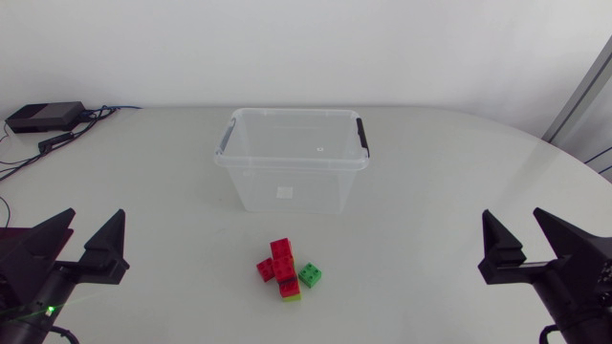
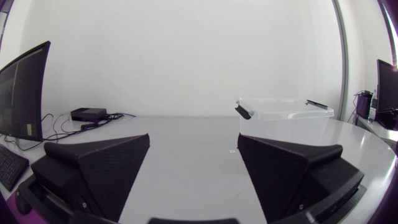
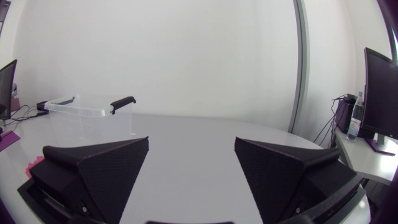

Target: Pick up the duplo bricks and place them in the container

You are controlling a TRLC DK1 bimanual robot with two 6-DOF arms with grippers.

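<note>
At the table's (image 1: 430, 172) sides, left gripper (image 1: 94, 216) and right gripper (image 1: 514, 216) hover above it, fingers spread apart.

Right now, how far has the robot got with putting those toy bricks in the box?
Nothing looks done yet: the clear container appears empty, and the duplo bricks, red and green, sit clustered on the table just in front of it. Nothing is in hand either: the left end effector and right end effector are both open, out at the sides. Every brick is left to move.
</note>
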